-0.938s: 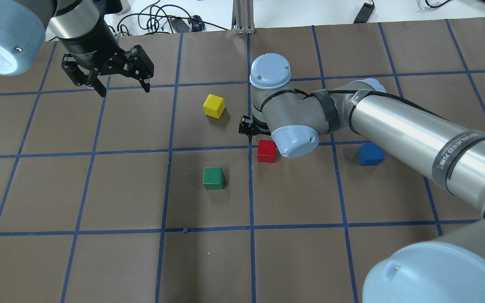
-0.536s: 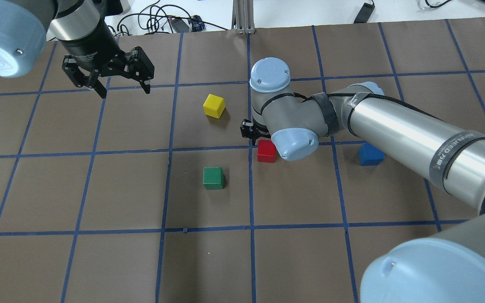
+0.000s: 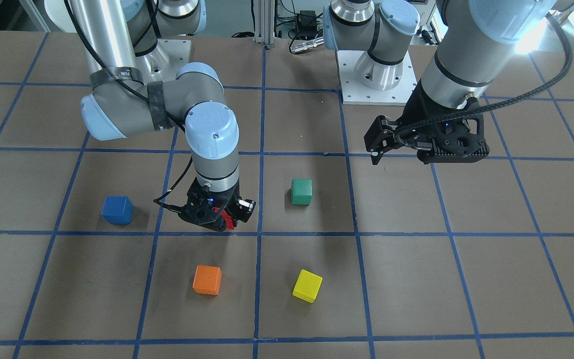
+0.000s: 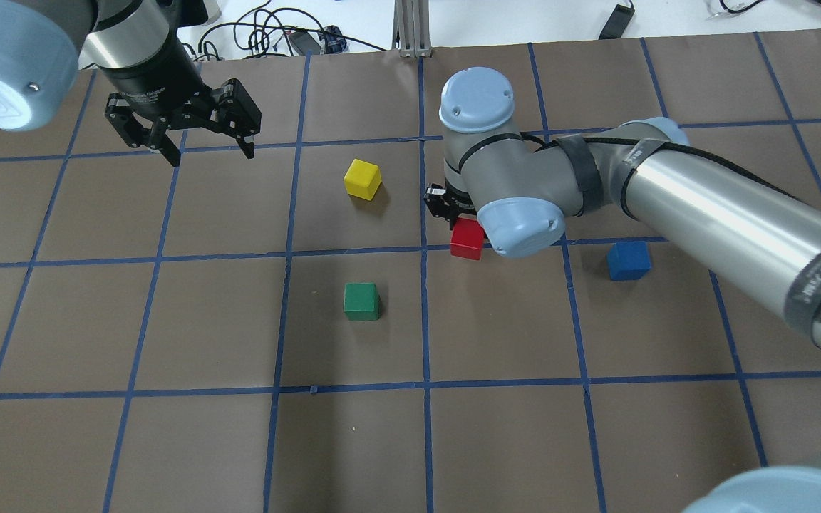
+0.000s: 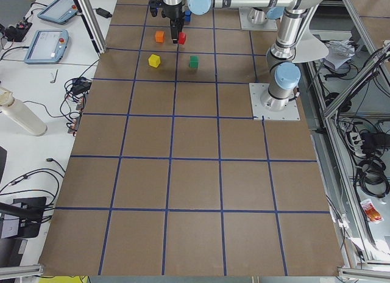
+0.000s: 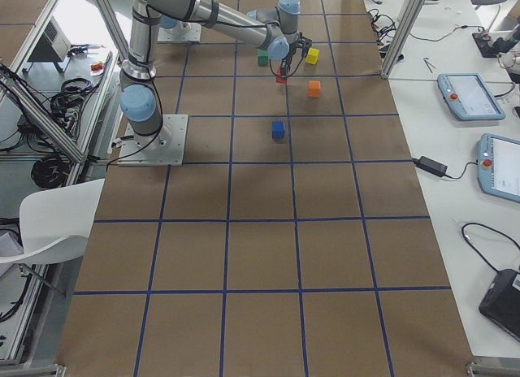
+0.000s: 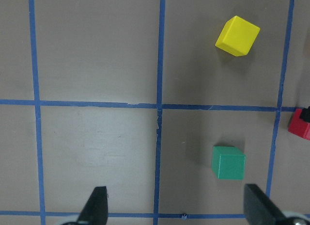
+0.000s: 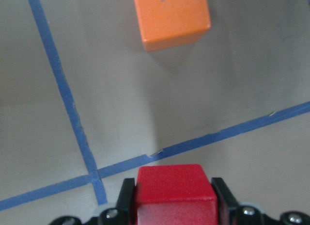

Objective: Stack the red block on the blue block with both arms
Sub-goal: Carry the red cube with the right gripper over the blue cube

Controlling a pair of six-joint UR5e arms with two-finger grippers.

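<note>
Red block: small matte cube, clamped on two opposite faces by the black fingers of the right gripper, which points straight down; whether the cube clears the surface cannot be told. Location: near the middle of the worktop, brown sheet gridded with blue tape, close beside a crossing of two tape lines. Blue block: same size, resting alone in the overhead view at 3 o'clock from the red block, apart from it, in the neighbouring grid square. Right arm: silver-grey with light-blue caps, reaching in from 4 o'clock, its wrist covering part of the red block from above. Left gripper: hanging above the worktop at 10 o'clock, well apart from every cube, fingers spread wide and holding nothing. Green block: at 8 o'clock from the red block, near. Yellow block: at 10 o'clock from the red block, turned slightly off the grid. Orange block: in the right wrist view at 12 o'clock from the held cube, flat on the worktop.
</note>
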